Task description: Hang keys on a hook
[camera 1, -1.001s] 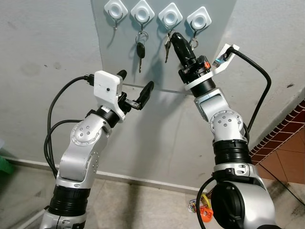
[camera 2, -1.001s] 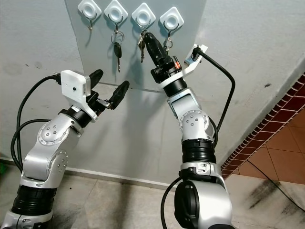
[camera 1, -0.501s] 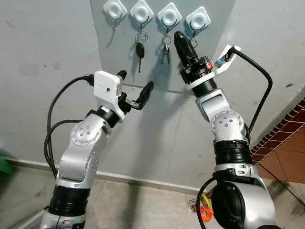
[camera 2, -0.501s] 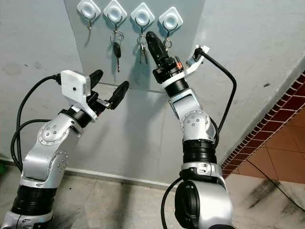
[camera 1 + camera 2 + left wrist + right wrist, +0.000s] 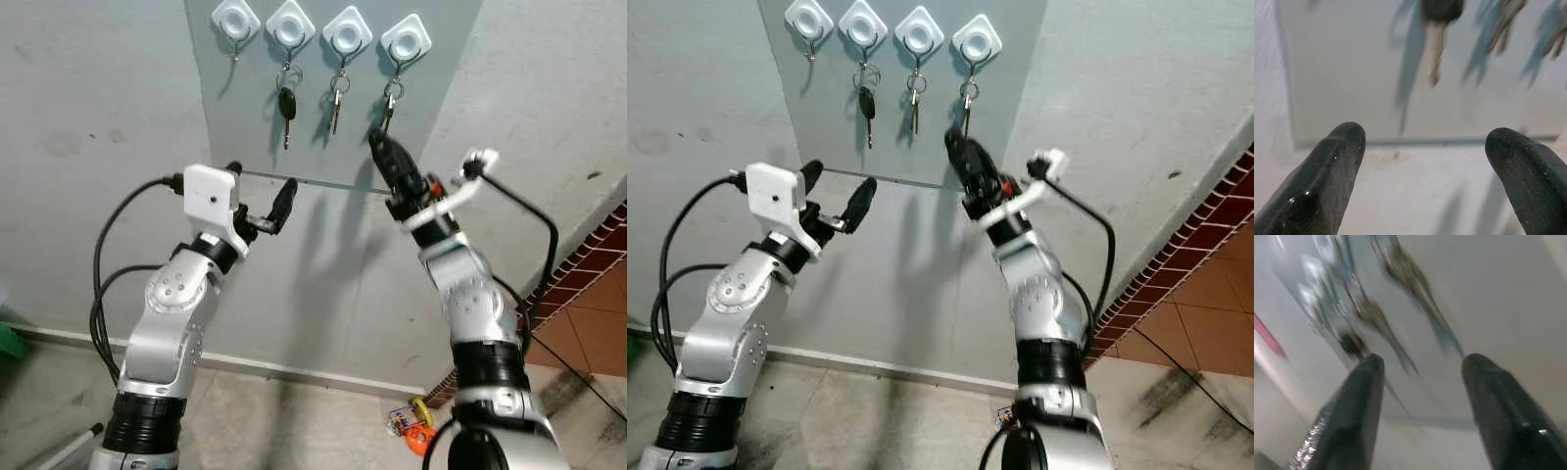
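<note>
Keys [image 5: 389, 104] hanging on rightmost hook [image 5: 402, 59]; hanging apparently done. Right gripper [image 5: 384, 155] just below, fingers spread, empty; left gripper [image 5: 261, 201] likewise released; next: probably lower arms.

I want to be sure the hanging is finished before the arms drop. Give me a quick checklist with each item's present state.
1. Silver keys hang from the third hook, free of any tool: ok.
2. Right tool is open and holds nothing: ok.
3. Right tool is below the small keys on the fourth hook, not touching them: ok.
4. Left tool is open, below the black-headed key: ok.
5. First hook carries no keys: ok.
6. Keys at rest, not swinging: cannot tell.
</note>
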### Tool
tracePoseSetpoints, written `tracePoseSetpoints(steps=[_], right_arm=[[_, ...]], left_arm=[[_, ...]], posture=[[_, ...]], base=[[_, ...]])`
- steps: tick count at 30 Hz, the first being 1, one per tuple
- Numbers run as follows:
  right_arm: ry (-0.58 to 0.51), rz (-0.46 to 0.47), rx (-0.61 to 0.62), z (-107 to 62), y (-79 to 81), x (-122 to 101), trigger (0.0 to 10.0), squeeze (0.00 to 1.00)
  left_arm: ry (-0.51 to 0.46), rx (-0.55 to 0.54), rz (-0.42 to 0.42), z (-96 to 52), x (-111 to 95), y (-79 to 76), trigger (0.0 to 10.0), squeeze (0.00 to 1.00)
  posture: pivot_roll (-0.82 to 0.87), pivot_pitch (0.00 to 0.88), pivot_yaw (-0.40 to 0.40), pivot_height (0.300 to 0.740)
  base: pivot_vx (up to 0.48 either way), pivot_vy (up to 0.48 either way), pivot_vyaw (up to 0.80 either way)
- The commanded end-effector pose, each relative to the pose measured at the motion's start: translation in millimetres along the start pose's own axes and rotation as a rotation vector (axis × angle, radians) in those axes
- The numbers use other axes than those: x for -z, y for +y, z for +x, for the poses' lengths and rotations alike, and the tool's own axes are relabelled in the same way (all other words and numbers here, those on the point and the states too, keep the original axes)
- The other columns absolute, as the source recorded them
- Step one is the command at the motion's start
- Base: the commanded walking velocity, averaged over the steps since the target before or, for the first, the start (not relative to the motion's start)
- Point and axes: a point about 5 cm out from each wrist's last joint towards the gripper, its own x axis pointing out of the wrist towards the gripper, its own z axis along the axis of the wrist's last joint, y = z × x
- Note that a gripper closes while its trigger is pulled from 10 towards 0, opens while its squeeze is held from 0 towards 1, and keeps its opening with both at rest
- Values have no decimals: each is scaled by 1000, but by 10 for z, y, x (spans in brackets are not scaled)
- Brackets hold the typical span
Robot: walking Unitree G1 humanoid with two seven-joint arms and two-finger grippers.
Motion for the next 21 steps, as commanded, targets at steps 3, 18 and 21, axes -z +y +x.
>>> tracePoseSetpoints(steps=[3,18,21], right_arm=[[62,-136,83,-235,-131,114,10000,1000],[431,-331,719,-1747,-865,895,10000,561],[524,-341,784,-1982,-886,1017,10000,0]], left_arm=[[54,-45,7,-66,239,52,10000,0],[513,-277,30,-714,1548,336,10000,0],[603,-261,-8,-881,1722,308,10000,0]], posture=[[25,23,-7,740],[-25,0,34,740],[-30,0,38,740]], base=[[0,0,0],[0,0,0],[0,0,0]])
